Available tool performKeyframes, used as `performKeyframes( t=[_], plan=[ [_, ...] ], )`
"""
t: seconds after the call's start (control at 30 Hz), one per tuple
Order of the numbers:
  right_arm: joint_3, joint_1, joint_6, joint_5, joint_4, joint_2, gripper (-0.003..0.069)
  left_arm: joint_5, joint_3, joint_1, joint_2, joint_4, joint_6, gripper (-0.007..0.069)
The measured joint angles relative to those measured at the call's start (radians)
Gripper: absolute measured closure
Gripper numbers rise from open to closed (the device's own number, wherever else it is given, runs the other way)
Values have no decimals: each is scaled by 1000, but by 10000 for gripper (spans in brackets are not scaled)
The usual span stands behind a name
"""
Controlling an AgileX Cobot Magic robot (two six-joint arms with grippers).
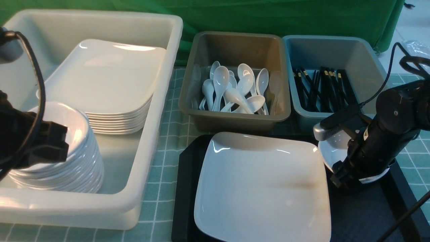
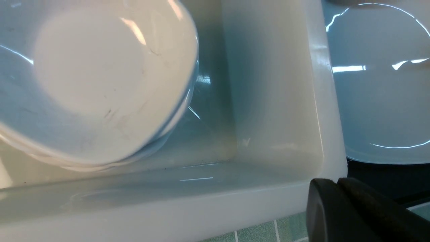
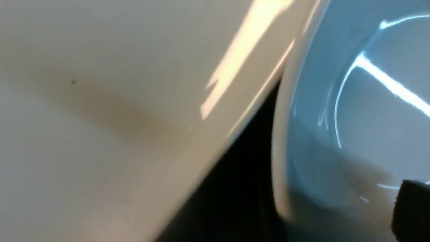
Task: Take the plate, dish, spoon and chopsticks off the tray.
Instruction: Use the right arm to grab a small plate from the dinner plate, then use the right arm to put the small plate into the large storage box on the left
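The plate (image 3: 100, 117) lies just beside the dish (image 3: 336, 101), with the black tray (image 3: 235, 188) showing between them. One dark claw finger (image 3: 411, 211) overlaps the dish's inside.

1. I can't read any text, label, brand or number in the front view.
2. Only marks I see: gold bands on the chopsticks (image 1: 331, 75) in the blue bin (image 1: 369, 60). They're too small for me to tell if they carry lettering.
3. Both wrist views: the right one blurred, nothing legible.

Bright even light, glare streaks on the plate (image 1: 262, 188); right wrist view blurred
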Motion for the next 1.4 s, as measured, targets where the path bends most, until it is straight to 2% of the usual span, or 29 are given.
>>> performKeyframes(
  t=[0.07,0.1,0.13,0.2,0.27,0.4,0.47,0.53,0.63,0.73,0.77,0.83,0.87,0.97,1.1,1.2,1.4],
  plan=[
    [0,1,-3,-24,0,12,197,0,0,0,0,0,0,615],
    [0,1,-5,-24,0,12,207,0,0,0,0,0,0,615],
    [-1,8,-19,-46,3,11,316,0,0,0,0,0,0,615],
    [-5,14,-23,-73,-7,4,435,0,0,0,0,0,0,615],
    [-11,14,-20,-68,-15,-12,468,0,0,0,0,1,0,615],
    [-17,21,4,-11,-15,-55,487,-1,0,0,0,11,0,615],
    [-24,43,27,57,-13,-126,553,-8,0,0,0,37,-22,615],
    [-37,64,47,88,5,-206,587,-13,0,0,0,52,-46,615],
    [-76,113,63,82,31,-293,592,-20,0,0,0,64,-66,615],
    [-200,209,5,50,127,-373,592,-22,0,0,-4,106,-123,615],
    [-200,209,5,50,134,-374,592,-24,0,0,-6,111,-131,615],
    [-334,319,-87,34,243,-357,592,-50,0,0,-32,135,-174,615],
    [-334,327,-87,34,251,-353,592,-53,0,0,-35,137,-177,615],
    [-504,505,-175,-21,344,-240,592,-86,0,0,-107,170,-235,615],
    [-601,600,-195,-75,357,-137,592,-89,0,0,-165,224,-290,615],
    [-736,716,-228,-134,361,31,592,-89,0,0,-268,322,-380,615],
    [-933,799,-299,-157,362,264,592,-47,0,0,-371,384,-450,615]
  ],
)
